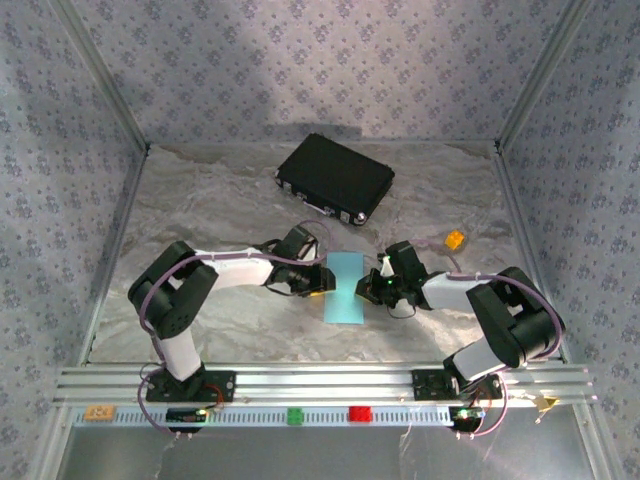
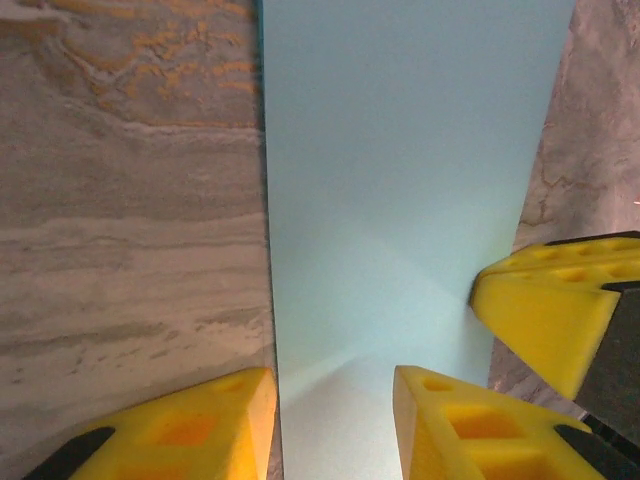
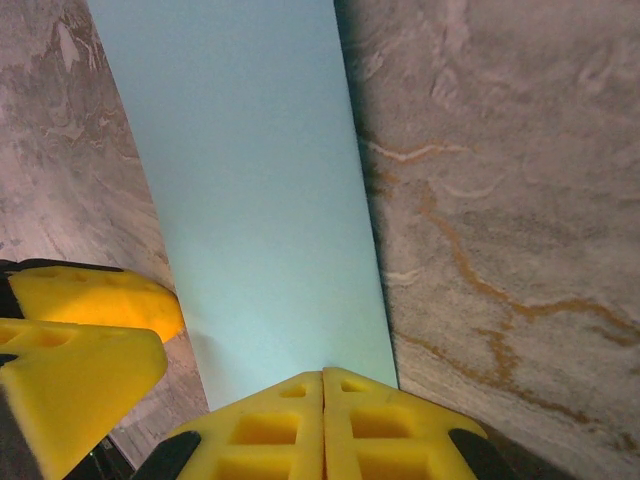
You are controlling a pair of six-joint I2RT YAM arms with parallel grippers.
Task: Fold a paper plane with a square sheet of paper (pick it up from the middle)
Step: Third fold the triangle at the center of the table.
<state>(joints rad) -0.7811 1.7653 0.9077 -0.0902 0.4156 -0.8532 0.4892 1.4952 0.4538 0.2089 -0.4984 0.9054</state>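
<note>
**Half-folded and flat: both claws work the strip**

Here we are on the marbled table (image 1: 200,200), and the big black hard case (image 1: 335,178) sits well beyond both claws, out of play. All the action is in the gap between them, where the blue sheet (image 1: 345,287) lies flat on the tabletop, one claw at each long side.

It is no square now. It reads as a narrow oblong, pale blue and matte, with clean straight edges. I judge it folded once in half down the middle. The left wrist view picks up faint slanting creases fanning out just ahead of the fingertips, but no nose and no ridge yet, so this is early in the fold.

The left claw (image 2: 335,385) stands part-way open. One yellow finger is at the sheet's edge, the other is on the blue, and paper shows in the gap between them. It grips nothing I can see.

The right claw (image 3: 322,385) is closed tight, tips together like one blunt point at the near edge of the strip. That looks like pressing, not pinching.

What comes next? My call is that one claw pins the strip while the other lifts a corner, and thin paper will slide unless it is pinned.

The little orange block (image 1: 454,240) sits beyond the right claw, apart from the paper.
</note>
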